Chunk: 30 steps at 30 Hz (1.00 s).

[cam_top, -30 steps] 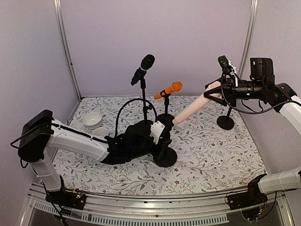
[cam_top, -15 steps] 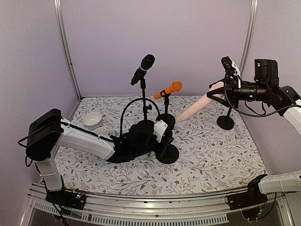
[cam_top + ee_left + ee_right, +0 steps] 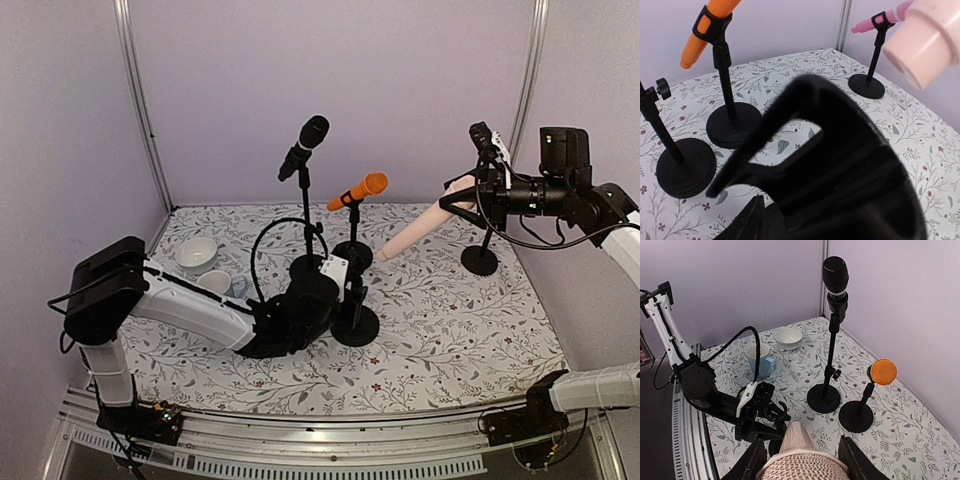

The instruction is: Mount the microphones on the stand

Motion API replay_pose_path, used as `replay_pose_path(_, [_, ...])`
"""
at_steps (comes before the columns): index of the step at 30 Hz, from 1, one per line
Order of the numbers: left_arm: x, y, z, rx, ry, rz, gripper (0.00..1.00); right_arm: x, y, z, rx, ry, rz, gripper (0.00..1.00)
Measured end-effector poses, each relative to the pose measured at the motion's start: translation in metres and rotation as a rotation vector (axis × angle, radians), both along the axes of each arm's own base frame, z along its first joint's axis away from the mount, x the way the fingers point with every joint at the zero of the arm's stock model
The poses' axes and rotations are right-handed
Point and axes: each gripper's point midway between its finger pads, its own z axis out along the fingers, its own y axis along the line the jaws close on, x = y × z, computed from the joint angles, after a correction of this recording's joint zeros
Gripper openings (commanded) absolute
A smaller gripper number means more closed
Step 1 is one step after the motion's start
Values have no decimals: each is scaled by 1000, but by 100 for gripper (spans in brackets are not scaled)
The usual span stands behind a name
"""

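My right gripper (image 3: 478,195) is shut on the head end of the pale beige-pink microphone (image 3: 420,226) and holds it in the air, tail slanting down-left; its head fills the bottom of the right wrist view (image 3: 802,467). My left gripper (image 3: 345,288) is low on the table, partly open at the top of an empty black stand (image 3: 356,322); the stand's clip (image 3: 840,165) fills the left wrist view. The black microphone (image 3: 305,145) and the orange microphone (image 3: 358,190) sit in their stands. The bright pink microphone (image 3: 880,17) sits in the far right stand (image 3: 480,260).
A blue-and-white mug (image 3: 758,360) and a white bowl (image 3: 788,337) stand at the back left of the floral table. The bases of the black and orange stands (image 3: 823,397) (image 3: 856,416) sit close behind the empty stand. A black cable loops over my left wrist.
My left gripper has shifted the empty stand slightly right and set it more upright. My right gripper has held the beige-pink microphone almost still.
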Motion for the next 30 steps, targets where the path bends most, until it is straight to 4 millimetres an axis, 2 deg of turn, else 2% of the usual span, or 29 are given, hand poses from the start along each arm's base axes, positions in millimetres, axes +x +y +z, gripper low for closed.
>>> replay_pose_path(6, [-6, -1, -3, -60, 19, 57, 39, -1, 0, 0, 2, 1, 5, 0])
replay_pose_path(9, [-9, 0, 0, -88, 10, 76, 31, -2, 1, 1, 4, 2, 10, 0])
replay_pose_path(12, [-11, 1, 2, -105, -2, 80, 19, -3, 2, 1, 8, 3, 22, 0])
replay_pose_path(16, [-9, 4, 4, -99, -33, 89, 10, -5, 4, 2, 16, 8, 43, 0])
replay_pose_path(23, [-12, 2, 3, -83, -66, 58, 4, -6, 16, 6, 30, 14, 91, 0])
replay_pose_path(30, [-17, -4, 3, -51, -102, -5, 2, -11, 32, 1, 24, 32, 144, 0])
